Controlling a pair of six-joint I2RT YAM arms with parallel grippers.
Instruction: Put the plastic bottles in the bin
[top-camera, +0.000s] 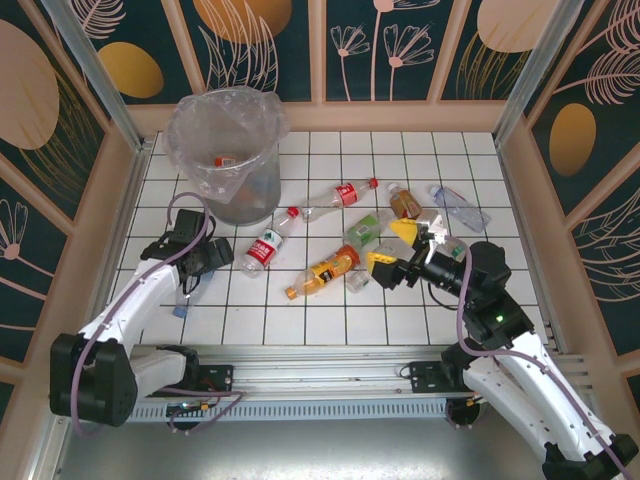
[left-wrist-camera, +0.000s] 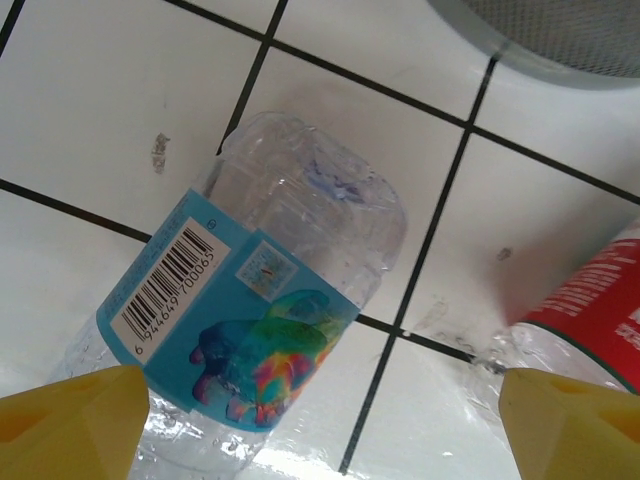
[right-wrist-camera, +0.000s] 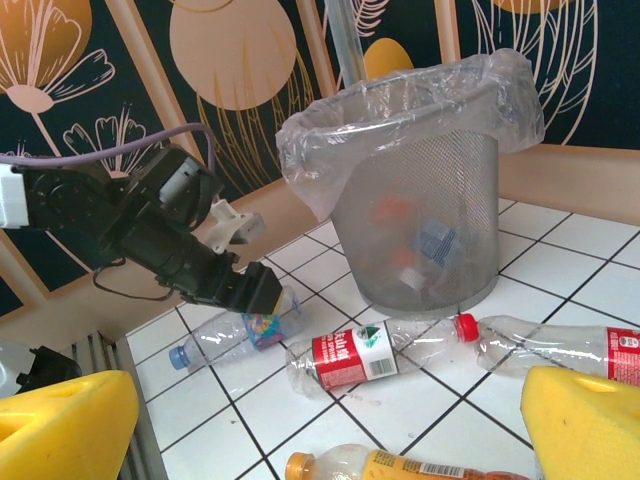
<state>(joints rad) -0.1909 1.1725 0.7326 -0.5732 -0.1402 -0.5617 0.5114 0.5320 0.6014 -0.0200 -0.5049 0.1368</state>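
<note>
While the left arm hangs low over the white tiles (top-camera: 330, 320), the biggest thing I can see is the bin (top-camera: 262, 195). It is a round grey bucket made of fine mesh, with a crinkly see-through bag (top-camera: 190, 120) puffed over its rim. It stands just past the left gripper (top-camera: 203, 258), on its far side, and a few bottles seem to lie inside.

The left gripper has its yellow fingers spread wide. A bottle with a blue label (left-wrist-camera: 270, 320) lies flat right under it, between the fingers, not pinched yet. The red-label bottle (left-wrist-camera: 590, 310) lies just beside one finger. The right gripper (top-camera: 393, 247) is wide open too and holds nothing. An orange bottle (top-camera: 325, 272) lies in front of it, with more bottles around.

I think the grab could go wrong. The bottle is round and slippery, so it might roll or pop out when squeezed. It is thin and dented, so it might squash. A finger could also bump the red one away.

The bottles are clear, shiny and bumpy. The fingers are chunky yellow wedges. The tiles are smooth and glossy.
</note>
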